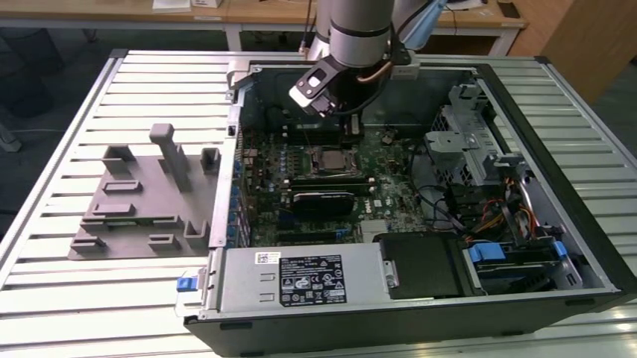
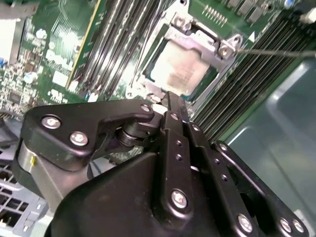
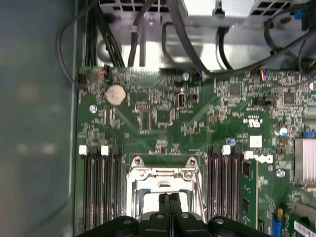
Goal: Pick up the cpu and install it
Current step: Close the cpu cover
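Note:
The cpu, a flat square chip with a silver-white top, lies in the motherboard socket inside the metal load frame; in the exterior view the cpu sits mid-board in the open computer case. My gripper hangs just above the socket's edge, its two black fingers pressed together with nothing between them. In the first wrist view the gripper points at the socket opening. In the exterior view the gripper is above the board, just behind the cpu.
Memory slots flank the socket on both sides. The case wall, a drive cage and cables ring the board. A black heatsink-like block lies below the socket. A grey holder fixture stands on the slatted table at the exterior view's left.

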### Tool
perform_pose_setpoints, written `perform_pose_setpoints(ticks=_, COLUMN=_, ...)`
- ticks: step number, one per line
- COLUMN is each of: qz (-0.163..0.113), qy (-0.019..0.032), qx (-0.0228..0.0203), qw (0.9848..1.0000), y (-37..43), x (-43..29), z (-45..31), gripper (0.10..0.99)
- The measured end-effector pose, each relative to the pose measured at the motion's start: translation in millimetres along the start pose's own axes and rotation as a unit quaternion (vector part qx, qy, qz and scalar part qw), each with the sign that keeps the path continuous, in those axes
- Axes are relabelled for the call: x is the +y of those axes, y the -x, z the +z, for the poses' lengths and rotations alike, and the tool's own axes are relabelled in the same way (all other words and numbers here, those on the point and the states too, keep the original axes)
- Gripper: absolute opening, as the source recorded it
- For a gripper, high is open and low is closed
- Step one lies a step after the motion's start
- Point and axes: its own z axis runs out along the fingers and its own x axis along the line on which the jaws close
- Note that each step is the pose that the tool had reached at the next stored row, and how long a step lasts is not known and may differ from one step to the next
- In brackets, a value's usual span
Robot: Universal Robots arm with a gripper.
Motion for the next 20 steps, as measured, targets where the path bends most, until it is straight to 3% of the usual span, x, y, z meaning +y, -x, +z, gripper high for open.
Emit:
perform_pose_setpoints(ticks=10, qz=0.000, qy=0.0000, qx=-0.0011, qw=1.0000, y=-0.1, x=-16.1, z=11.4, gripper=0.106)
perform_pose_setpoints(ticks=16, qz=-0.001, qy=0.0000, qx=-0.0011, qw=1.0000, y=-0.2, x=-16.5, z=11.6, gripper=0.106)
perform_pose_setpoints(ticks=20, qz=-0.028, qy=0.0005, qx=-0.0003, qw=0.9996, y=-0.2, x=-16.5, z=11.8, gripper=0.106)
